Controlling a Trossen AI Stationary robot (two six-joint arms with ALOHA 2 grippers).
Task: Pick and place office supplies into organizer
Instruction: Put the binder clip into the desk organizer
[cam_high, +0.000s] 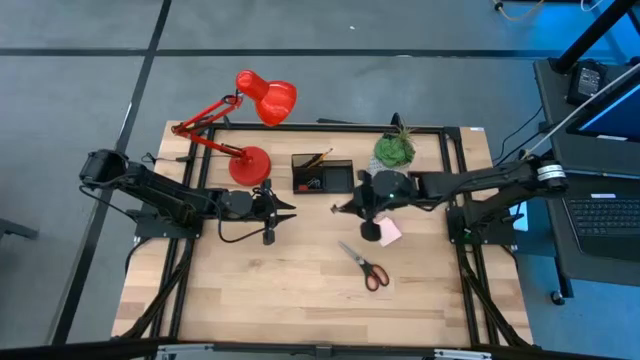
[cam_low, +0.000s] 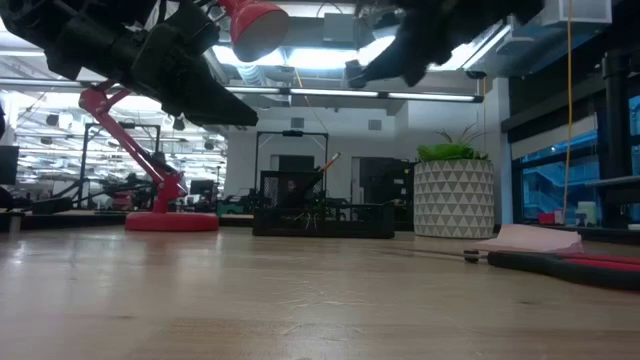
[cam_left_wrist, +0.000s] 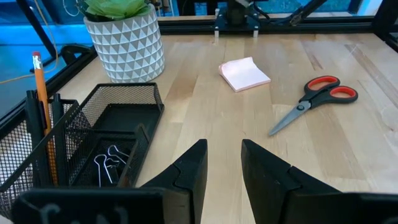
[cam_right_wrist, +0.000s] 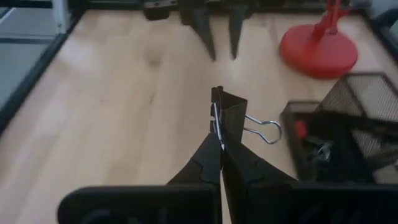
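Office supplies lay partly on the bare wood and partly inside the organizer (cam_high: 322, 173), a black mesh tray that stood at the twelve o'clock side of the table (cam_high: 250, 300) between the red desk lamp (cam_high: 250, 165) and the potted plant (cam_high: 395, 150). An orange pencil (cam_left_wrist: 39, 93) stood upright in the tray's taller section, and in the left wrist view silver-handled clips (cam_left_wrist: 107, 163) lay in one of the low compartments.

The right gripper (cam_right_wrist: 217, 127) hung above the table just toward four o'clock of the organizer, beside the plant. Its fingers were pinched together on a black binder clip (cam_right_wrist: 231, 118), whose wire handles stuck out sideways toward the tray. In the low view the gripper and clip were well off the wood.

The pink sticky-note pad (cam_high: 389, 231) lay flat on the table at about four o'clock from the tray, partly under the right arm in the high view. The red-handled scissors (cam_high: 364, 266) rested near it, farther toward five o'clock, with blades pointing back toward the table's centre and handles toward the front edge. Pad and scissors lay close together but did not touch.

The left gripper (cam_left_wrist: 222, 163) hovered at the nine o'clock side of the organizer, in front of the lamp's round base, its two fingers parted by a narrow gap with nothing between them.
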